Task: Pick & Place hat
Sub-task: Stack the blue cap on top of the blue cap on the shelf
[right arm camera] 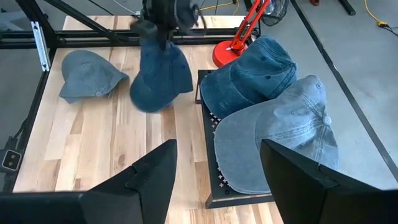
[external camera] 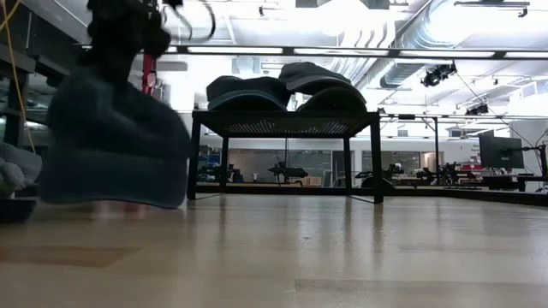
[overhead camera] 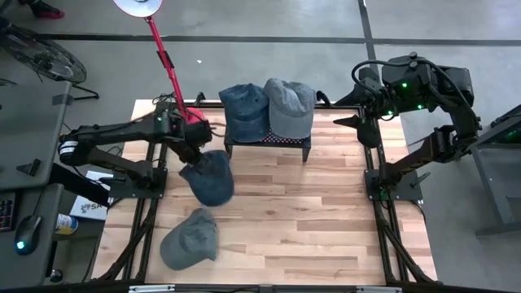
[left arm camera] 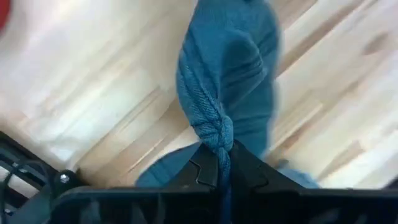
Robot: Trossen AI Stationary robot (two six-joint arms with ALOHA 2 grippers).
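Above table, hat (overhead camera: 210,177) in left tool (overhead camera: 198,140)

Four soft fabric hats are showing: two dark blue denim hats (overhead camera: 244,108) (overhead camera: 210,177) and two grey-blue cloth hats (overhead camera: 289,106) (overhead camera: 190,237); one black mesh-topped metal stand (overhead camera: 269,141) is standing at 12 o'clock.

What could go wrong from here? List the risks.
1. The left gripper pinches only a bunched fold of the blue hat, so it may slip out.
2. The black rack already holds a denim cap and a grey cap; adding a third could knock one off.
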